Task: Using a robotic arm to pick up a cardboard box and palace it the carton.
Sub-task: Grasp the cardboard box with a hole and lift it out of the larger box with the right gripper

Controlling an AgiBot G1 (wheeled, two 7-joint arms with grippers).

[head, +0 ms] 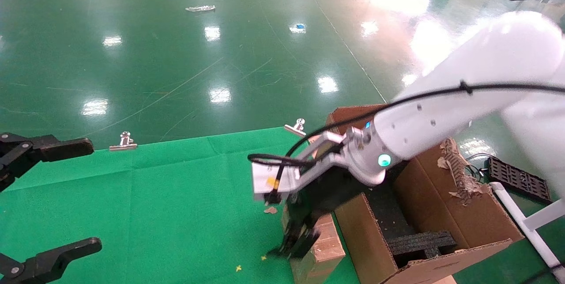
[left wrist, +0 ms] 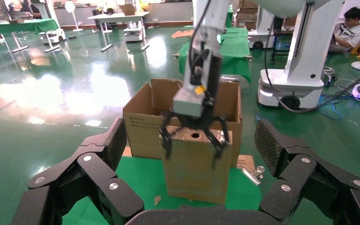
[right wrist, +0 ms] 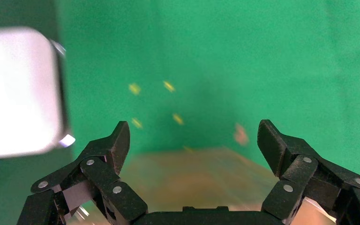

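The cardboard box (head: 327, 245) stands upright on the green cloth, right beside the carton (head: 441, 195). A round hole shows in its thin top side (left wrist: 195, 135). My right gripper (head: 298, 246), on the white robotic arm (head: 441, 116), hangs open beside the box with both fingers in front of its broad left face. From the right wrist, the brown box (right wrist: 201, 178) lies between the spread fingers (right wrist: 117, 140). The left gripper (head: 90, 195) is open and empty at the cloth's left edge, facing the box (left wrist: 192, 173) and the carton (left wrist: 140, 126) behind it.
Black foam inserts (head: 419, 242) lie inside the carton, and its right flap has a torn ragged edge (head: 457, 169). Binder clips (head: 123, 142) (head: 296, 127) hold the cloth's far edge. A black grid panel (head: 516, 178) lies on the floor to the right.
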